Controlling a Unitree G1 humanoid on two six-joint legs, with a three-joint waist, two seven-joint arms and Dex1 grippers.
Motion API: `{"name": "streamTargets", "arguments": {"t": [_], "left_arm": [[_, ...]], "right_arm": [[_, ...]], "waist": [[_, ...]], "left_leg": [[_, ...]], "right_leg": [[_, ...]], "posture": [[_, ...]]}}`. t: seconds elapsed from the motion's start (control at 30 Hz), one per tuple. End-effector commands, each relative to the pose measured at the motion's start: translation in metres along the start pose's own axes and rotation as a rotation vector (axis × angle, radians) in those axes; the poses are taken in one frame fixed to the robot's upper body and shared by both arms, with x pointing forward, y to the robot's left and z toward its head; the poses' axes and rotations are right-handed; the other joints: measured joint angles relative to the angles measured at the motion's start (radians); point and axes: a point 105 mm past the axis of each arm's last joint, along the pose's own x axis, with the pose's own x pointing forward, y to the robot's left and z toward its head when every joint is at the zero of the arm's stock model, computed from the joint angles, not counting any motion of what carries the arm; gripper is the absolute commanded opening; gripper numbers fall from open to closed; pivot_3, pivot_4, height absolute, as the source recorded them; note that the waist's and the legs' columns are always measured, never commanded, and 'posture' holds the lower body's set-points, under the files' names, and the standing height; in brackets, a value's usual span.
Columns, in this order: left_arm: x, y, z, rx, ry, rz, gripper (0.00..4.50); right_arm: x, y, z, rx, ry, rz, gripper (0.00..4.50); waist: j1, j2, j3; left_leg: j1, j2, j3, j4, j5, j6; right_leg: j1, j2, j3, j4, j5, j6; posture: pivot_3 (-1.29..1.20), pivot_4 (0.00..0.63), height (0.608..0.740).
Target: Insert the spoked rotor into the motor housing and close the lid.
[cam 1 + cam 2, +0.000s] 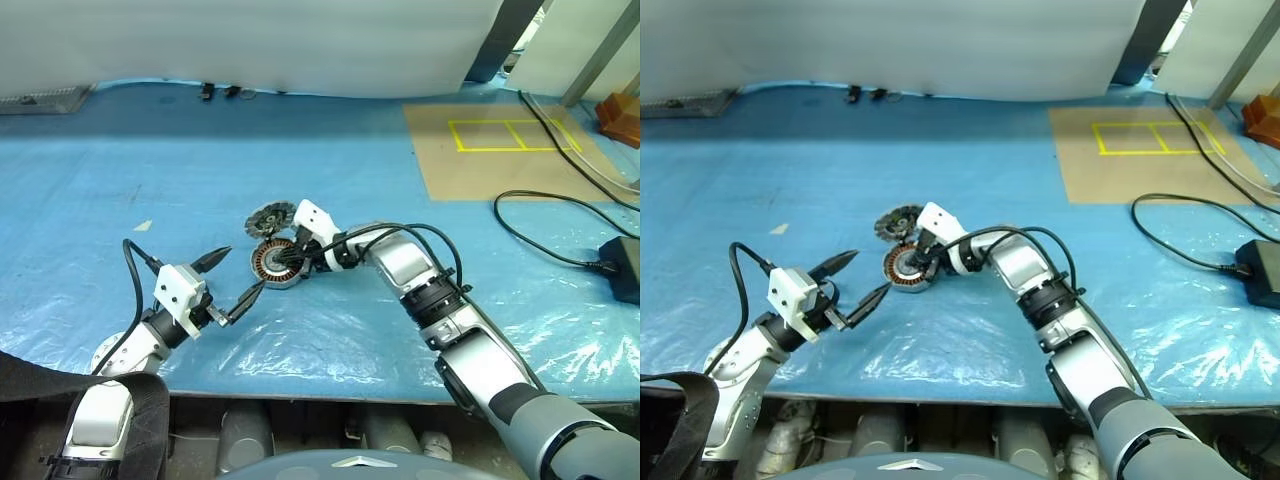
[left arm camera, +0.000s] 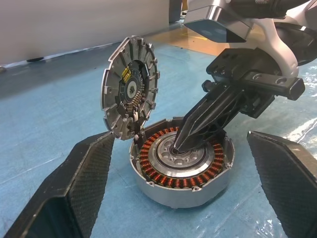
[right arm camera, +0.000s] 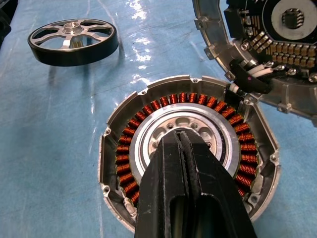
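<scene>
Right wrist view: right tool closed on motor housing centre.

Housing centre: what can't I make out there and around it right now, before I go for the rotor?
- Housing centre bore: covered by the shut right end effector tips in both wrist views; contact cannot be told.
- Near housing rim: hidden behind those fingers in the right wrist view.
- Lid: cut off by the edge in the right wrist view; its outer face is turned away in the left wrist view.
- Rotor: its underside, resting on the sheet.
- Left end effector: open, short of the housing.

Blue-sheeted table with motor housing, spoked rotor, cable.
</scene>
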Motion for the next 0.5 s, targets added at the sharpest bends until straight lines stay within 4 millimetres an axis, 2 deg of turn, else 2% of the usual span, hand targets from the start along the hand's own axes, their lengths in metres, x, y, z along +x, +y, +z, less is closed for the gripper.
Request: {"name": "streamTargets", "arguments": {"t": [0.03, 0.17, 0.27, 0.33, 0.5], "left_arm": [[-0.001, 0.003, 0.008, 0.025, -0.018, -0.001, 4.5], [-0.001, 0.003, 0.008, 0.025, -0.018, 0.0, 4.5], [-0.001, 0.003, 0.008, 0.024, -0.017, -0.001, 4.5], [-0.001, 0.002, 0.008, 0.023, -0.018, 0.0, 4.5], [-0.002, 0.001, 0.008, 0.018, -0.016, -0.001, 4.5]], "right_arm": [[0.002, 0.006, 0.015, 0.006, -0.067, 0.034, 0.05], [0.005, 0.003, 0.011, -0.018, -0.032, 0.023, 0.05], [0.008, 0.002, -0.01, -0.05, 0.066, 0.013, 0.05], [0.009, 0.0, -0.016, -0.063, 0.089, 0.002, 0.05], [0.006, 0.006, 0.002, -0.033, -0.011, 0.05, 0.05]], "waist": [[0.0, 0.0, 0.0], [0.002, 0.0, 0.0], [0.002, 0.0, 0.0], [0.002, 0.0, 0.0], [0.002, 0.0, 0.0]], "left_leg": [[-0.001, 0.0, 0.0, 0.0, 0.0, 0.0], [-0.002, 0.0, 0.0, 0.0, 0.0, 0.0], [-0.002, 0.0, 0.0, 0.0, 0.0, 0.0], [-0.001, 0.0, 0.0, 0.0, 0.0, 0.0], [-0.001, 0.0, 0.0, 0.0, -0.001, 0.001]], "right_leg": [[0.0, 0.0, 0.0, 0.0, 0.0, 0.0], [-0.001, 0.0, 0.0, -0.001, 0.0, 0.0], [-0.001, 0.0, 0.0, -0.001, 0.0, 0.0], [-0.001, 0.0, 0.0, 0.0, 0.0, 0.0], [-0.001, 0.0, 0.0, 0.0, 0.0, 0.0]], "posture": [[0.0, 0.15, 0.74], [0.0, 0.15, 0.74], [0.0, 0.15, 0.74], [0.0, 0.15, 0.74], [0.0, 0.15, 0.74]]}}
